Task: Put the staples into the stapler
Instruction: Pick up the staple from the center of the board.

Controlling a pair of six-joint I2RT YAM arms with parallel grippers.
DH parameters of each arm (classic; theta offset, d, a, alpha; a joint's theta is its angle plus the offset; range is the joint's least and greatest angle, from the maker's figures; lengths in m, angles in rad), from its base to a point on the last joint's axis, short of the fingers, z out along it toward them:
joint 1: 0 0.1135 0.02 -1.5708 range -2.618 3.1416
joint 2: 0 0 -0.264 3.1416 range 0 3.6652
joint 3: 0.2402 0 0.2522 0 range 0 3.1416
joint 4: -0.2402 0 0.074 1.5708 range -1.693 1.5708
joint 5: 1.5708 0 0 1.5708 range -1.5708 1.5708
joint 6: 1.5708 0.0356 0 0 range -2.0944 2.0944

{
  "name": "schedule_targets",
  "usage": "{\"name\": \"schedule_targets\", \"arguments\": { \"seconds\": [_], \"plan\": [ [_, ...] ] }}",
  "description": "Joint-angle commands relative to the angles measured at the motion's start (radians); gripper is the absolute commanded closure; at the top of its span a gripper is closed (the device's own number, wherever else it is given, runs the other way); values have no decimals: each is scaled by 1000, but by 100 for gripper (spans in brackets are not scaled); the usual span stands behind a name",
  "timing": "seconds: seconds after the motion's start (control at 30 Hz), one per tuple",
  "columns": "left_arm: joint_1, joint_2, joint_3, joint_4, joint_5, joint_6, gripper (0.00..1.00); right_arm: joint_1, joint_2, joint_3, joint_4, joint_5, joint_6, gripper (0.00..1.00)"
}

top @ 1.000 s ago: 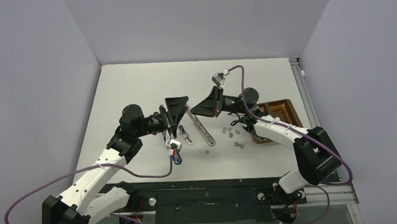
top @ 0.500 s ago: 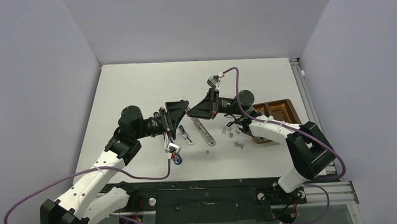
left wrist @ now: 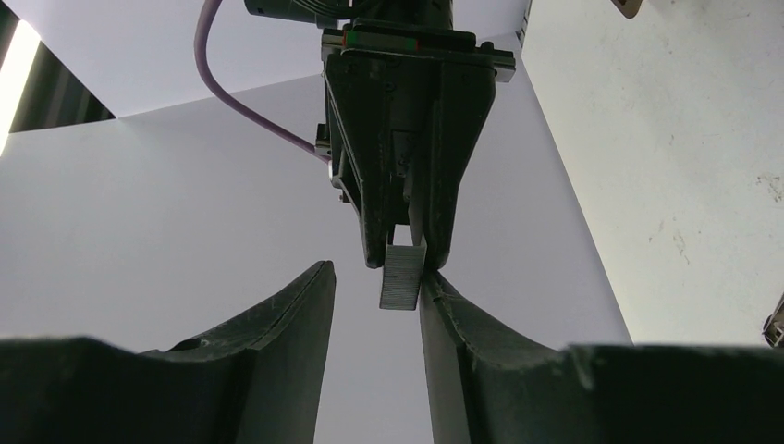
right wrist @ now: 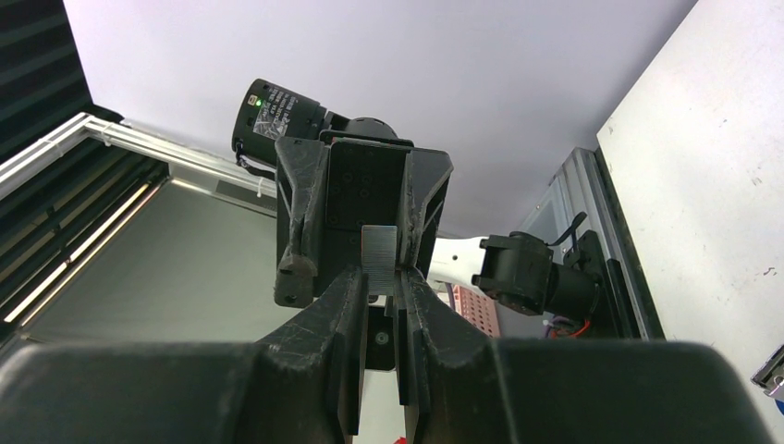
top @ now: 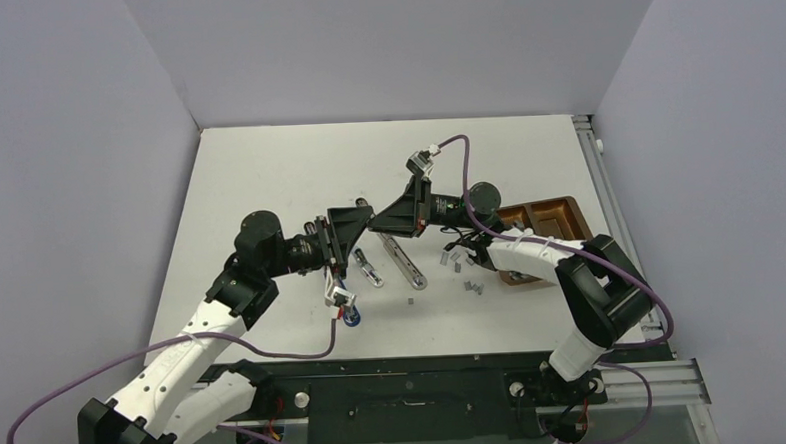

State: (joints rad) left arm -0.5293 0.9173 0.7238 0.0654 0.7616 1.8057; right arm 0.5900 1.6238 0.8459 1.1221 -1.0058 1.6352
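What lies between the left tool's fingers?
A staple strip, pinched in the right tool, sits in the gap between the fingers of the left tool, nearer one side. The left wrist view shows it.

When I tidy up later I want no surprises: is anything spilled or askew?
Yes: staples lie scattered loose on the table between the stapler and the tray, like a spill.

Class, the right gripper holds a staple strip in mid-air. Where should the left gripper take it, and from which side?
Probably the free end of the staple strip poking past the right gripper, closing on its two sides. The left gripper should come head-on, opposite: only that end is exposed.
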Motion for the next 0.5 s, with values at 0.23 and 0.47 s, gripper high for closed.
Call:
{"name": "schedule_targets", "arguments": {
  "seconds": [0.23,0.47],
  "plan": [
    [-6,-20,8,-49,22,22,84,2,11,10,97,39,10,89],
    [-6,-10,14,-98,15,46,99,-3,15,19,111,35,20,75]
  ]
}}
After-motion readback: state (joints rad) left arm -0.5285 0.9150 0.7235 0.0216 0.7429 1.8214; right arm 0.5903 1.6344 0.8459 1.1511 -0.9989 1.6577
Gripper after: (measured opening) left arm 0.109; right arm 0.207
